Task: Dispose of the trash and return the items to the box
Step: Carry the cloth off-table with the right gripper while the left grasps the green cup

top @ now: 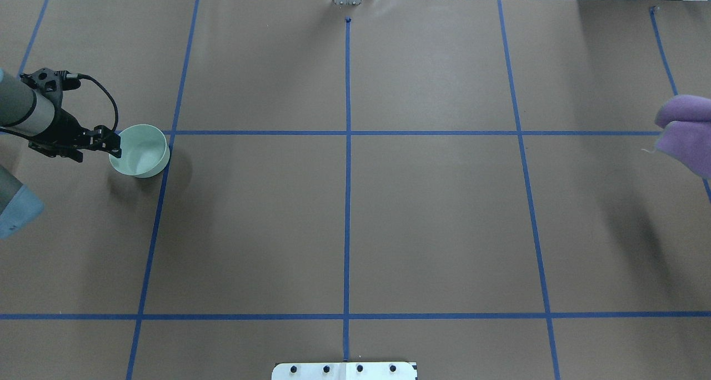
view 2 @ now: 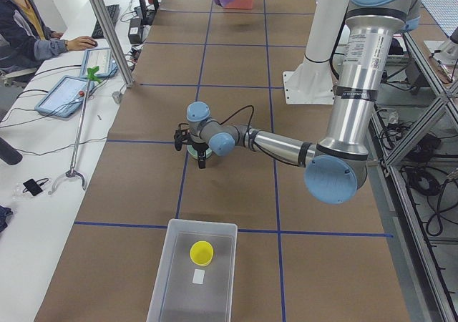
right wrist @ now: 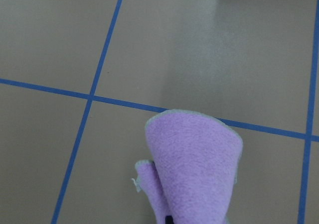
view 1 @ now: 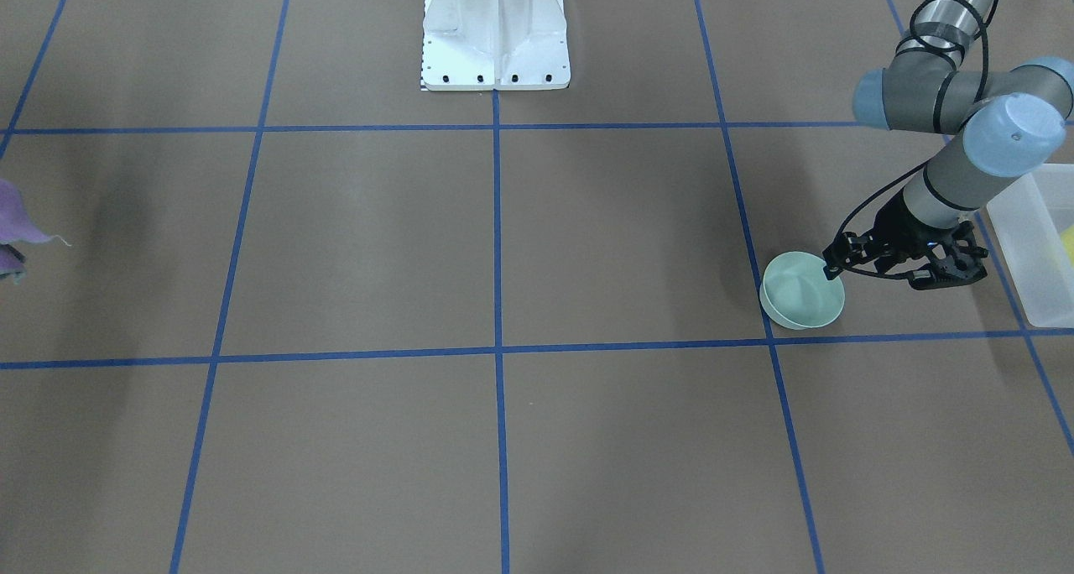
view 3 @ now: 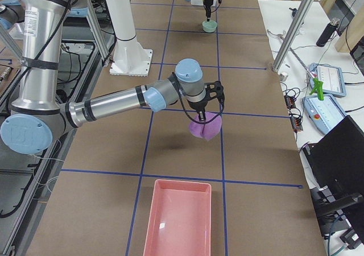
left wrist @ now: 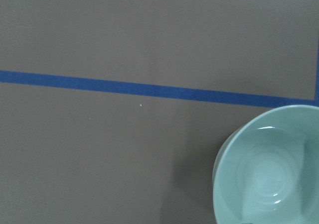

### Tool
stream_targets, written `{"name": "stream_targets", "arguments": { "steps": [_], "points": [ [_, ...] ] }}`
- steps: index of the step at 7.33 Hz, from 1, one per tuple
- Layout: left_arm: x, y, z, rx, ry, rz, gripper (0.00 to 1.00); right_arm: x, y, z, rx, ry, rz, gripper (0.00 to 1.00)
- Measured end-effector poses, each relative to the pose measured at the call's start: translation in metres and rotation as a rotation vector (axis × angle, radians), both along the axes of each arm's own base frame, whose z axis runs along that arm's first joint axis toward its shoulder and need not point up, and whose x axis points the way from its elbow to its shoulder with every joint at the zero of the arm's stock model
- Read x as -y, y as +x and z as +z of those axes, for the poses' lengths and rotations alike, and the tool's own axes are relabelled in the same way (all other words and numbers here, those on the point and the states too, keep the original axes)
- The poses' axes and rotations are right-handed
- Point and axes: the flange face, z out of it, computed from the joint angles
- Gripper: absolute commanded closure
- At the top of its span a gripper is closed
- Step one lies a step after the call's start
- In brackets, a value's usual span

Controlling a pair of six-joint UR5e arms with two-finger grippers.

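The mint-green bowl (view 1: 801, 293) sits tilted near the table's left end, also seen from overhead (top: 141, 152) and in the left wrist view (left wrist: 269, 174). My left gripper (view 1: 835, 270) (top: 115, 148) is closing on the bowl's rim. I cannot tell whether the bowl is off the table. The frosted-white box (view 1: 1028, 247) (view 2: 179, 286) stands just beyond, with the pale-yellow cup (view 2: 201, 252) inside it. My right gripper (view 3: 200, 116) is shut on the purple cloth (right wrist: 194, 164) (top: 686, 133) and holds it above the table at the right end.
A pink tray (view 3: 177, 216) lies at the table's right end, below and beyond the hanging cloth. The white robot pedestal (view 1: 495, 33) stands at the table's middle near edge. Operators and tablets sit along the far side (view 2: 28, 28).
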Motion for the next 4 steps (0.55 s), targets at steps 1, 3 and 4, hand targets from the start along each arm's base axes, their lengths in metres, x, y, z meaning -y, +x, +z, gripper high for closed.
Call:
{"name": "stream_targets", "arguments": {
  "steps": [1,3,4],
  "points": [
    [0.002,0.004,-0.001,-0.003,-0.004,-0.004,0.72,-0.010,0.017,0.014,-0.019,0.013,-0.002,1.00],
    [-0.001,0.021,-0.004,-0.019,-0.018,-0.006,1.00,-0.027,0.048,0.038,-0.049,0.033,0.007,1.00],
    [-0.002,0.026,-0.006,-0.025,-0.017,-0.002,1.00,-0.035,0.061,0.049,-0.061,0.036,0.013,1.00]
  ]
}}
